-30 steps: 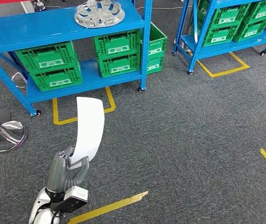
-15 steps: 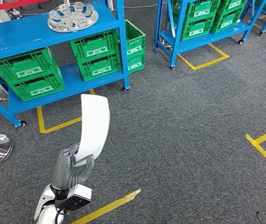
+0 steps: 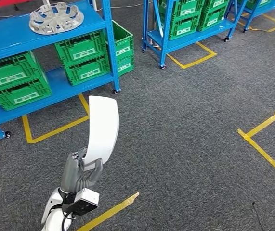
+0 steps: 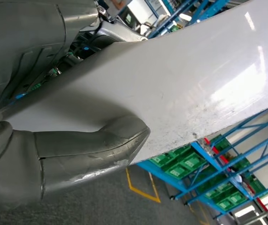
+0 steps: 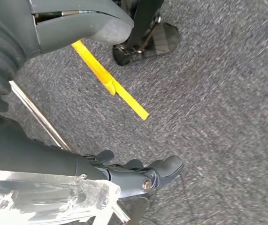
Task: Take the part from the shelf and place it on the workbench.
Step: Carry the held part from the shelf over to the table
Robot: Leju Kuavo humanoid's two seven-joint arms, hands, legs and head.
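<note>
Lower left of head view: left hand point(image 3: 80, 174) pinches white curved part point(image 3: 102, 126) at its bottom edge, thumb point(image 4: 89, 150) pressed against one face, part rising above fingers. Right hand point(image 5: 89, 117): fingers apart, empty.

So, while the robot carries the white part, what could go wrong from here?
1. The left hand holds the long white part at its lower end, so it may tip or slip from the fingers.
2. The part stands up in the head view and hides some floor ahead.
3. No workbench is visible yet; more walking means more shaking.
</note>
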